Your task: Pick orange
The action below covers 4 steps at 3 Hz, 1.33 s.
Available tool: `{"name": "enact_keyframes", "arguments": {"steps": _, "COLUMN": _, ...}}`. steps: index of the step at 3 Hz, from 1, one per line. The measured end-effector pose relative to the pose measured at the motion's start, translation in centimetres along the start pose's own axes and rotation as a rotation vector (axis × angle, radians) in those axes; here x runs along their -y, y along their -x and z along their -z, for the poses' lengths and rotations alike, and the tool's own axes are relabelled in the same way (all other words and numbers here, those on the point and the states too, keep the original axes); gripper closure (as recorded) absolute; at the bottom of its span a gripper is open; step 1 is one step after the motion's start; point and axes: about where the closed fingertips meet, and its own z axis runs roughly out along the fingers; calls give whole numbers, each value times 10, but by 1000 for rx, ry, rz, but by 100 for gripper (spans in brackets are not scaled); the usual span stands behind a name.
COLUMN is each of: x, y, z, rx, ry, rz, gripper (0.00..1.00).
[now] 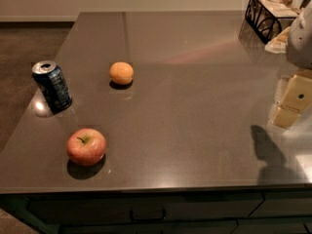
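Note:
The orange [121, 73] is a small, round, evenly yellow-orange fruit lying on the dark grey countertop [195, 82], left of the middle. My gripper [291, 101], cream-coloured under a white arm part, hangs at the right edge of the view, far to the right of the orange and a little nearer the front. It touches nothing and casts a shadow on the counter below it.
A red-yellow apple [86, 146] with a stem lies near the front left edge. A dark blue soda can [52, 86] stands left of the orange. A black wire basket [270, 11] with packets sits at the back right corner. The floor drops off to the left.

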Motion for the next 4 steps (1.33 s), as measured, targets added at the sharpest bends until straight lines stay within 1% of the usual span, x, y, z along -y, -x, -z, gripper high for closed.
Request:
{"name": "enact_keyframes", "arguments": {"steps": 1, "x": 0, "y": 0, "z": 0, "rx": 0, "ry": 0, "rz": 0, "gripper": 0}}
{"name": "enact_keyframes", "arguments": {"steps": 2, "x": 8, "y": 18, "z": -7, "rx": 32, "ry": 4, "rz": 10, "gripper": 0}}
{"name": "enact_keyframes", "arguments": {"steps": 3, "x": 21, "y": 53, "z": -23, "rx": 63, "ry": 4, "rz": 30, "gripper": 0}}
{"name": "enact_keyframes", "arguments": {"steps": 4, "x": 34, "y": 95, "z": -45, "rx": 91, "ry": 8, "rz": 42, "gripper": 0}}
